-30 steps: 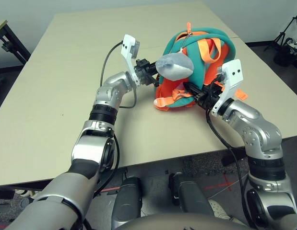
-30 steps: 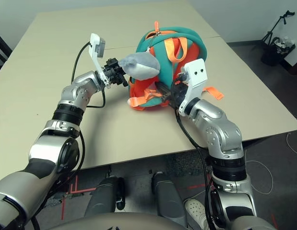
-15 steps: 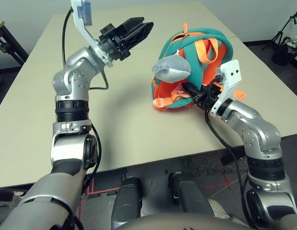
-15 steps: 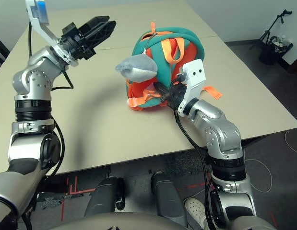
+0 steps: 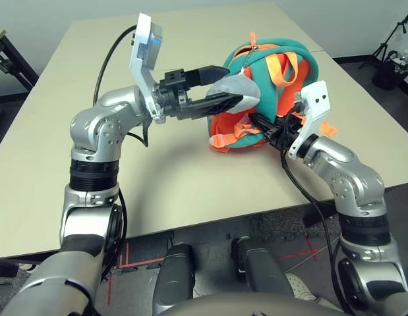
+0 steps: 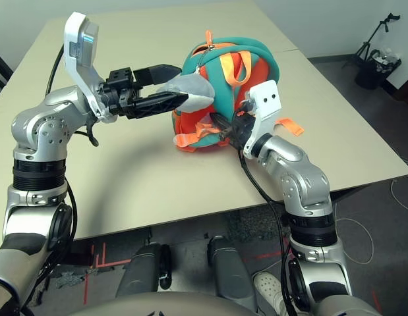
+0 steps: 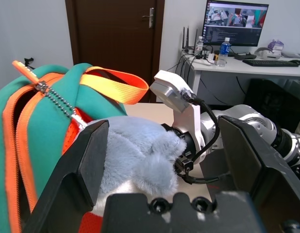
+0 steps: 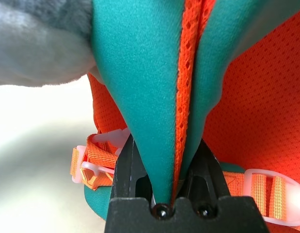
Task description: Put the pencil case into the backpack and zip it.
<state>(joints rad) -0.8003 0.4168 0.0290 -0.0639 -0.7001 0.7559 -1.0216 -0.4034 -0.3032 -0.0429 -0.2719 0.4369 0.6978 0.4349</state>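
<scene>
While you look along the left gripper (image 5: pixel 225 84), note that its two fingers (image 7: pixel 74 172) stand wide apart, one on each side of the grey plush charm (image 7: pixel 135 153), with a gap between the fingers and the plush in the left wrist view. From the head views you see that gripper left of centre in the frame, reaching toward the right across the front of the backpack (image 5: pixel 269 72), its fingers level with the charm.

Your right gripper (image 5: pixel 260 123) has its fingers (image 8: pixel 130 167) pinched tight on a teal fold of the backpack with an orange mesh strip in the seam; the right wrist view shows that clamp plainly, while in the head views you see just the fingertips buried low in the bag's front, right of centre.

The left wrist view gives you the bead chain (image 7: pixel 57 99) running up from the charm to the orange zipper pull (image 7: pixel 24 70) at the bag's top. The backpack sits upright on the desk (image 5: pixel 65 131), upper centre-right of the frame, an orange strap (image 6: pixel 291 126) lying out to its right. You cannot see the pencil case in any of these views.
</scene>
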